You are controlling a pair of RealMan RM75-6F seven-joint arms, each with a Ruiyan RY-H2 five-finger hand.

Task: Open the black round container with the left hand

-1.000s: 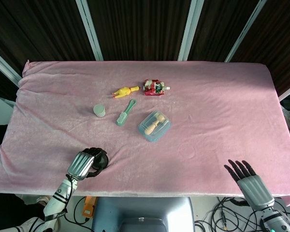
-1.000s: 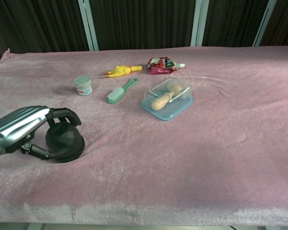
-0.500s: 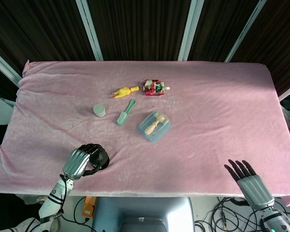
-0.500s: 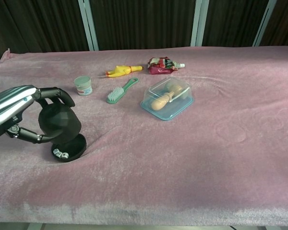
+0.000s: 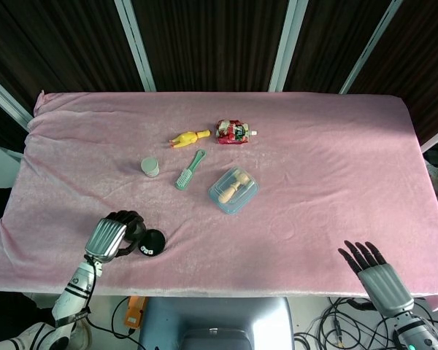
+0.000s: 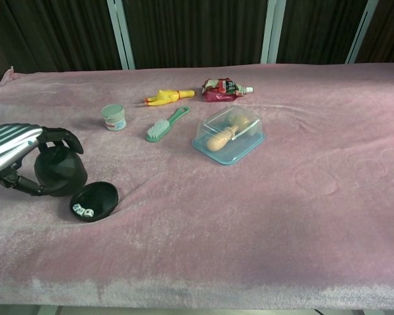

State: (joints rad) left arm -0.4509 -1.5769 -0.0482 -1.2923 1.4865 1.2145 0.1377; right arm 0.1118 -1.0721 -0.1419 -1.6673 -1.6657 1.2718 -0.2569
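Note:
The black round container's base (image 6: 94, 200) (image 5: 152, 243) sits open on the pink cloth near the front left, with small white pieces inside. Just left of it, my left hand (image 6: 21, 156) (image 5: 111, 235) grips the black domed lid (image 6: 60, 171) (image 5: 133, 235), lifted off and held beside the base. At the front right edge my right hand (image 5: 371, 265) lies open with fingers spread, holding nothing; the chest view does not show it.
Mid-table lie a small green-lidded jar (image 6: 113, 117), a green brush (image 6: 166, 124), a yellow rubber chicken (image 6: 168, 96), a red pouch (image 6: 224, 89) and a clear lidded box (image 6: 229, 135) holding wooden pieces. The pink cloth (image 5: 336, 168) covers the whole table.
My left hand lifted the lid off the black container and carried it to the left, exposing the base with white pieces. The right hand stayed still.

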